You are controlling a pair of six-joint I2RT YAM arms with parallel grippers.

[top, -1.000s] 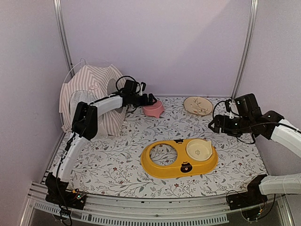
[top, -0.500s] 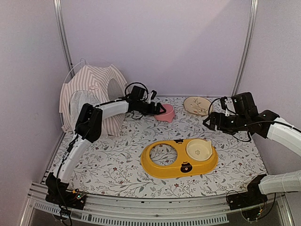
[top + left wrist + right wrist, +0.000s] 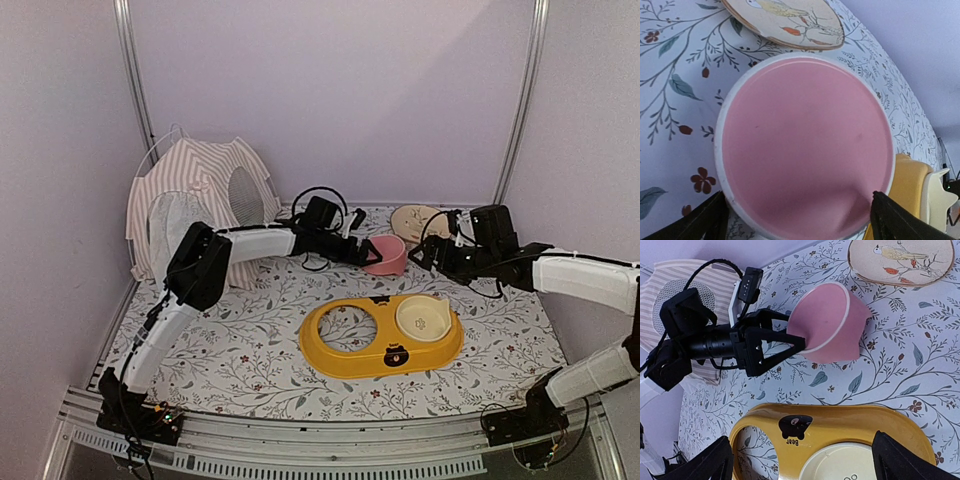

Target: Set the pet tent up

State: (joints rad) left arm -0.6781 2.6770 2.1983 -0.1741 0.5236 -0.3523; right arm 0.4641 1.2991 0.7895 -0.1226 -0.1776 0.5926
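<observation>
The pet tent (image 3: 205, 190), pink-and-white striped with a round mesh window (image 3: 243, 195), stands at the back left corner; its edge also shows in the right wrist view (image 3: 685, 280). My left arm reaches away from it to the right. The left gripper (image 3: 358, 250) (image 3: 797, 225) (image 3: 790, 330) is wide open, its fingertips (image 3: 710, 220) flanking the lower rim of a tipped pink bowl (image 3: 385, 255) (image 3: 805, 145) (image 3: 830, 325) whose mouth faces it. I cannot tell if they press on the rim. My right gripper (image 3: 425, 255) (image 3: 805, 465) hangs open and empty just right of the bowl.
A yellow double feeder (image 3: 345, 350) (image 3: 850, 425) lies front centre, with a cream bowl (image 3: 423, 318) in its right hole and its left hole open. A bird-painted plate (image 3: 410, 220) (image 3: 785, 20) (image 3: 900, 260) sits at the back. Metal posts (image 3: 520, 100) flank the back wall.
The left gripper has swung right and forward, away from the tent, with the pink bowl moving along in front of it. The right gripper has moved left toward the bowl and opened slightly wider.
</observation>
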